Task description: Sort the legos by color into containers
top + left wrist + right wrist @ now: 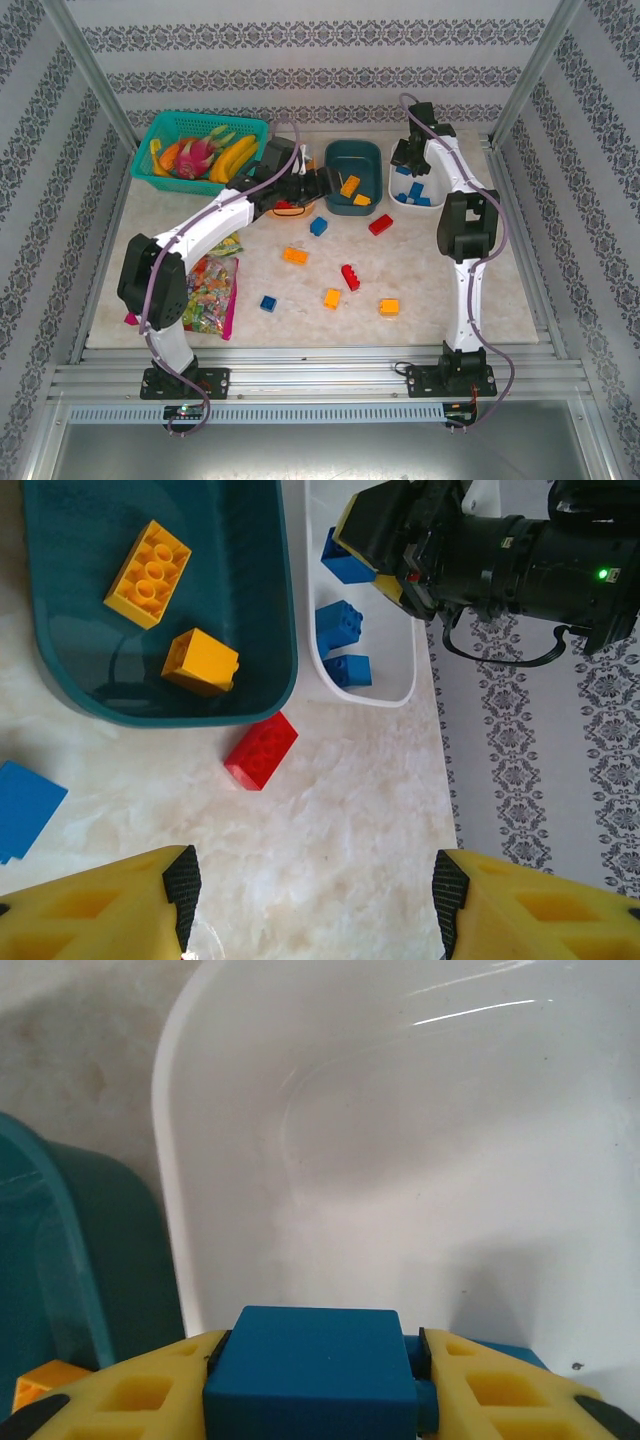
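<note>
While you scan from the top: the table (430, 270) carries everything. Your left arm (205, 222) reaches to the far centre, and your right arm (465, 225) reaches to the far right.

The basket (200, 118) of fruit sits far left. The candy bag (208, 292) lies near left, just beside the left arm's base.

Three bowls line the far side:
- The orange bowl (290, 211) is mostly hidden under the left wrist.
- The teal bowl (352, 150) is in the middle.
- The white bowl (396, 188) is on the right, just beside the teal one.

Your left gripper (310, 890) is spread with nothing between its fingers. It hangs high at the teal bowl's left edge.

Your right gripper (320, 1352) is clamped on a blue brick (310, 1385), held above the white bowl with the bowl's inside right under it.

In the bowls:
- Two yellow bricks (150, 572) lie in the teal bowl.
- A few blue bricks (338, 627) lie in the white bowl.

Loose on the table:
- A red brick (260, 750) is just beside the teal bowl's near corner; you can't tell if it touches.
- A loose blue brick (318, 226) is left of the red brick.
- A second red brick (350, 277) is mid-table.
- Three loose yellow bricks (332, 298) are spread across the middle and near side.
- A near blue brick (268, 303) is closest to the candy bag but apart from it.
</note>
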